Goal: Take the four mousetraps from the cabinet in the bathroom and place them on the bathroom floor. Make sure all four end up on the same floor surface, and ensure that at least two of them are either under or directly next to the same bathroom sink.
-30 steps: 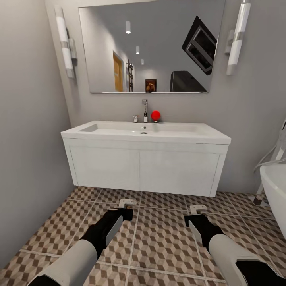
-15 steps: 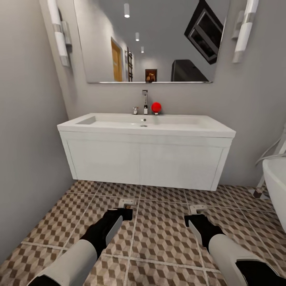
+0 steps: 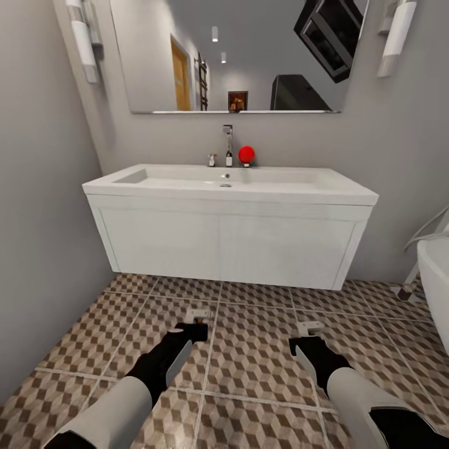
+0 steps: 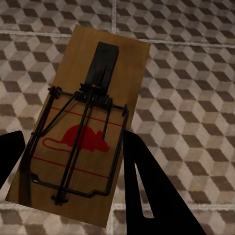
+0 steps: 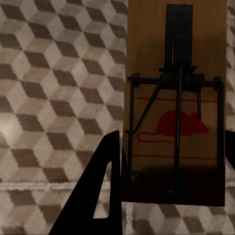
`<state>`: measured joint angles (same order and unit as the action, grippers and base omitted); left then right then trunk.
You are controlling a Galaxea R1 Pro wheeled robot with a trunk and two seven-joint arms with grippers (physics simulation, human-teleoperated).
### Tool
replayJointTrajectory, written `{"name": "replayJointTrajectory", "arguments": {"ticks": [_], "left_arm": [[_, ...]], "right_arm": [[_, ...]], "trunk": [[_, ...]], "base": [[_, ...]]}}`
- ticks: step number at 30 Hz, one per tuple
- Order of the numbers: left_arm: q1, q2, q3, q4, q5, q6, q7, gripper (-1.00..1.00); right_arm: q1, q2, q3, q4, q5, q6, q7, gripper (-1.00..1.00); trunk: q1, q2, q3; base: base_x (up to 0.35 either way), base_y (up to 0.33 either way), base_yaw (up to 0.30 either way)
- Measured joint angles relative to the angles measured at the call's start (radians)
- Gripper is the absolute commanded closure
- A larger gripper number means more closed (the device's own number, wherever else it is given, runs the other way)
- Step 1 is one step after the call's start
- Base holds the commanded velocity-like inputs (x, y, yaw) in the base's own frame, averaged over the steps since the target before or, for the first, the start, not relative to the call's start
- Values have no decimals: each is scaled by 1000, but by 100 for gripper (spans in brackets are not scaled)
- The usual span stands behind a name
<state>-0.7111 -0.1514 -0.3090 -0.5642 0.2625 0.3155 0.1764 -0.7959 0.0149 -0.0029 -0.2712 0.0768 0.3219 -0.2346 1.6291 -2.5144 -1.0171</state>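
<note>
Bathroom sink [image 3: 274, 181] at 12 o'clock, basin bare; red ball [image 3: 246, 154] on rim. L gripper [image 4: 73, 161] pinches mousetrap [image 4: 83, 132] btwn fingers over bathroom floor [image 3: 249, 368]; R gripper [image 5: 169, 161] pinches second mousetrap [image 5: 176, 107].

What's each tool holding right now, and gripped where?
Each holds a mousetrap by the long side edges of its board, near one end: left tool on one mousetrap, right tool on the other mousetrap.

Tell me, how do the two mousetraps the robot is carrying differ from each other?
The left gripper holds one mousetrap; the right gripper holds the other mousetrap. In its wrist view the left trap sits skewed between the fingers, while the right trap sits straight. Both are tan boards with dark wire and a red mouse print, carried above the bathroom floor.
</note>
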Motion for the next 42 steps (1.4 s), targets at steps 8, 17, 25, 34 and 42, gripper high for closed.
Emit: {"name": "replayJointTrajectory", "arguments": {"ticks": [8,17,25,34,42], "left_arm": [[0,2,0,4,-5,-14,0,100],[0,3,-1,5,-7,-16,0,100],[0,3,-3,5,-8,-16,0,100],[0,3,-4,5,-10,-16,0,100],[0,3,-6,4,-11,-16,0,100]], "right_arm": [[0,-1,0,0,1,-5,0,100],[0,-1,0,-5,5,-38,0,100],[0,-1,0,-6,6,-93,1,100],[0,-1,-1,-6,4,-193,-32,100],[0,-5,-1,-6,2,-215,-62,100]], "trunk": [[4,-2,-31],[8,-4,-66],[11,-6,-97],[15,-8,-132],[19,-10,-163]], "base": [[0,0,0],[0,0,0],[0,0,0],[0,0,0],[0,0,0]]}}
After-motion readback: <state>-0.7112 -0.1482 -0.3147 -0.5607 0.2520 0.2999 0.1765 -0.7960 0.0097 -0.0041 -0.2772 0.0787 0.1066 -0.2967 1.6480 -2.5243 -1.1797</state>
